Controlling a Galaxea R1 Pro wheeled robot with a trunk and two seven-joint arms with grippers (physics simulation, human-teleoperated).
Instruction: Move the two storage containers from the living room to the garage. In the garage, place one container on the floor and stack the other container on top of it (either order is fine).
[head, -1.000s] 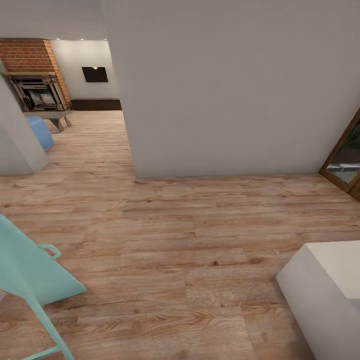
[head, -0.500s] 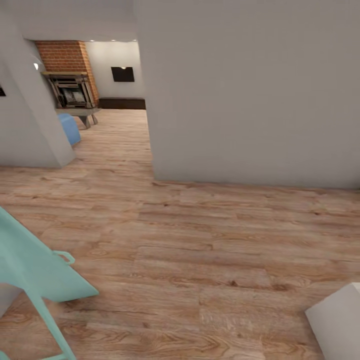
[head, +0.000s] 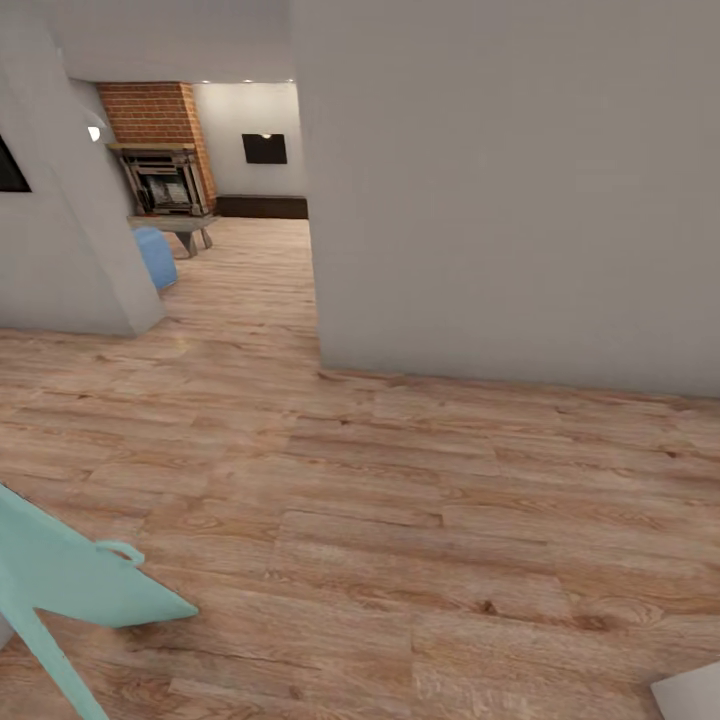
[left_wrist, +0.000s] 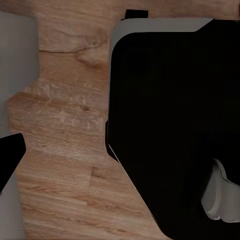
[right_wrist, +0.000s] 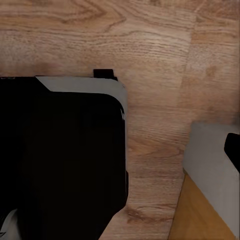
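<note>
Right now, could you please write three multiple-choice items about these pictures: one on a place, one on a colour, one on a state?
1. Where is the brick fireplace?
A. far left, past the opening
B. beside the right wall
C. lower right corner

2. What colour is the chair at lower left?
A. red
B. pale turquoise
C. black

3. What does the wood plank floor ahead carry?
A. two bins
B. a rug
C. nothing visible

Answers: A, it stands beyond the white wall; B, its seat is turquoise; C, bare planks.
</note>
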